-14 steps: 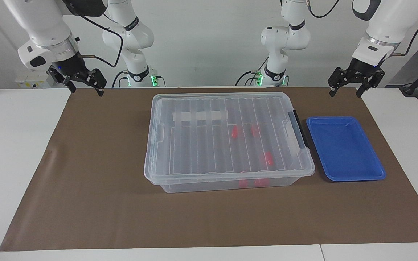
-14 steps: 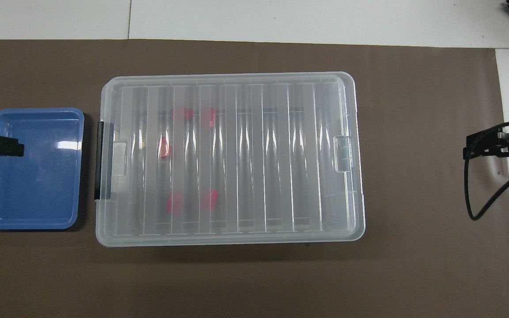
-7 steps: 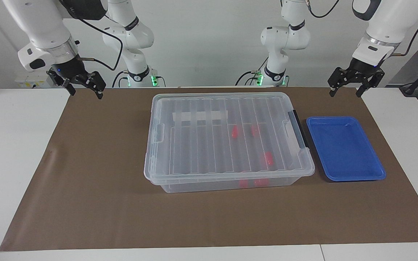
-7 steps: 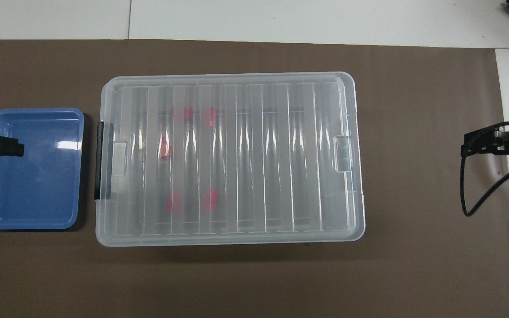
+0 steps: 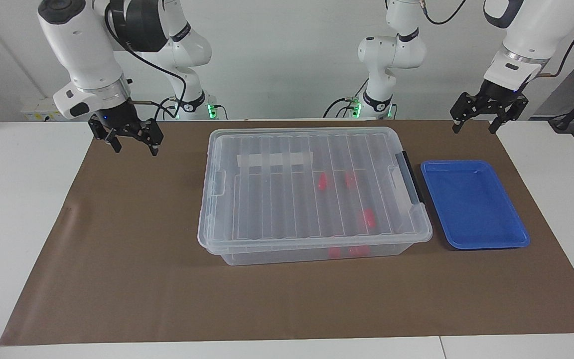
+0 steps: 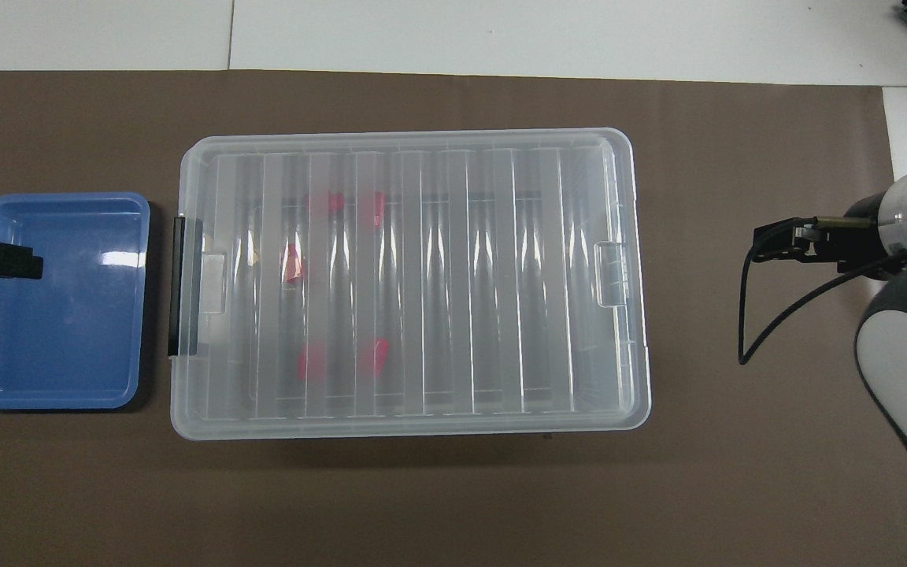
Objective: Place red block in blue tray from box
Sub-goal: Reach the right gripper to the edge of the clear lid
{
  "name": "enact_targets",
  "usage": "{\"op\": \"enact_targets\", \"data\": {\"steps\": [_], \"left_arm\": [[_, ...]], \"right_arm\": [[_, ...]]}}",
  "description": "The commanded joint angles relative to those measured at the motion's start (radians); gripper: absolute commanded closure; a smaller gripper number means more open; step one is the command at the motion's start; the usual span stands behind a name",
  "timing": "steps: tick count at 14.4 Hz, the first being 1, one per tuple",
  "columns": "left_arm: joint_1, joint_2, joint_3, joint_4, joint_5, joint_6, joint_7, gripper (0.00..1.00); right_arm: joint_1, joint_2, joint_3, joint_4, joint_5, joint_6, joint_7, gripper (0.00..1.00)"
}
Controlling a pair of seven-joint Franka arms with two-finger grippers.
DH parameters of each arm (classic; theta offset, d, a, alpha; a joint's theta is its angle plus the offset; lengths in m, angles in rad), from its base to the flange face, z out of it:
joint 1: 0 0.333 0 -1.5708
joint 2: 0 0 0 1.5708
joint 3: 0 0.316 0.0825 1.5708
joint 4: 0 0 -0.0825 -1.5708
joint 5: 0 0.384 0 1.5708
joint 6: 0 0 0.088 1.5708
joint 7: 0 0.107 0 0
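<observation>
Clear plastic: the box (image 5: 312,192) sat mid-table on the brown mat (image 5: 117,259), its ribbed lid (image 6: 422,181) on, so you had no open way to the blocks
Long axis: the box ran along the table from one arm's end toward the other; black latch (image 5: 409,177) on the short side facing the blue tray (image 5: 474,204)
Red block: you could see several through the lid, all in the half of the box toward the left arm's end; one of the pair nearest the robots (image 5: 322,181) showed clearest
Blue tray: just beside the box at the left arm's end, apart from it, nothing in it that you could see
Right gripper (image 5: 134,141): up in the air over the mat at the right arm's end, short of the box's plain short side, fingers spread, nothing between them
Left gripper (image 5: 484,118): waiting over the mat's corner near the tray, fingers spread, holding nothing
Key relation: blocks and latch both lay at the left arm's end of the box, well apart from the right gripper; the left gripper was the nearer tool
Judgement: you likely needed the lid off before any pick; task not yet begun on the blocks
</observation>
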Motion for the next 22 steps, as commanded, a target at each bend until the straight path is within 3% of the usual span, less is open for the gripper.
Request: {"op": "enact_targets", "data": {"steps": [1, 8, 14, 22], "left_arm": [[-0.008, -0.016, 0.005, -0.003, 0.018, -0.017, -0.009, 0.00], [-0.008, -0.016, 0.005, -0.003, 0.020, -0.017, -0.009, 0.00], [-0.008, -0.016, 0.005, -0.003, 0.018, -0.017, -0.009, 0.00], [-0.008, -0.016, 0.005, -0.003, 0.018, -0.017, -0.009, 0.00]], "right_arm": [[0.031, -0.022, 0.003, -0.082, 0.011, 0.090, 0.044, 0.01], [0.103, 0.074, 0.003, -0.082, 0.052, 0.213, 0.091, 0.01], [0.184, 0.116, 0.003, -0.083, 0.052, 0.236, 0.151, 0.01], [0.169, 0.139, 0.001, -0.118, 0.052, 0.277, 0.089, 0.01]]}}
